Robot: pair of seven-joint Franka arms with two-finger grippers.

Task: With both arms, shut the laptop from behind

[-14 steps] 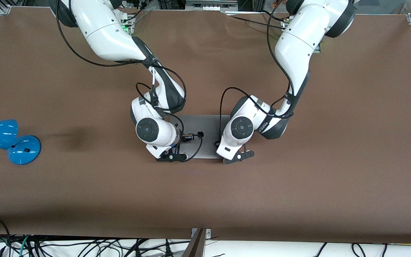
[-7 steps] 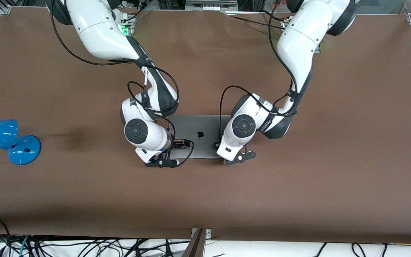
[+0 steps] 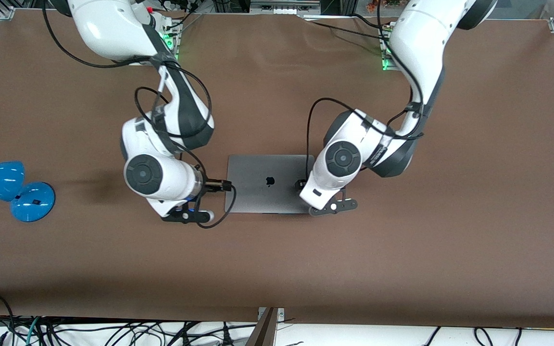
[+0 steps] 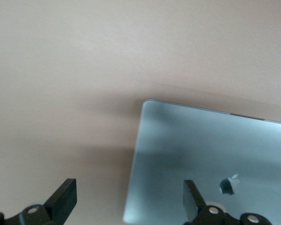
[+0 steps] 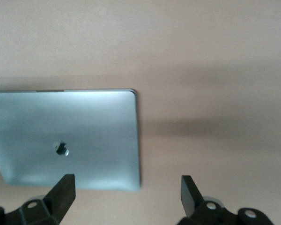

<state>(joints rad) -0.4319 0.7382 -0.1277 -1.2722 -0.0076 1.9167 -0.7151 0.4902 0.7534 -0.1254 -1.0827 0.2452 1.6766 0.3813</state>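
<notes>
**Inspector A:** Count, please.

**Inspector B:** One laptop (image 3: 268, 183), two white arms, one blue lamp (image 3: 10, 190), one brown table (image 3: 450, 240). Nothing more on the surface.

**Inspector A:** Location and condition of the laptop?

**Inspector B:** It lies flat at about mid-table, between the two wrists. Lid fully down. Silver-grey shell, rounded corners, dark apple logo (image 5: 61, 148) in the middle of the lid. No keyboard visible.

**Inspector A:** Left gripper?

**Inspector B:** The left gripper (image 4: 129, 199) hangs over the laptop's edge toward the left arm's end of the table. Fingers spread wide, nothing between them; one finger (image 4: 192, 199) is over the lid, the other over bare table.

**Inspector A:** Right gripper?

**Inspector B:** The right gripper (image 5: 126, 194) hangs over the table just beside the laptop's other end. Fingers likewise spread, grasping nothing.

**Inspector A:** The lamp?

**Inspector B:** At the right arm's end of the table, well apart from the laptop.
</notes>
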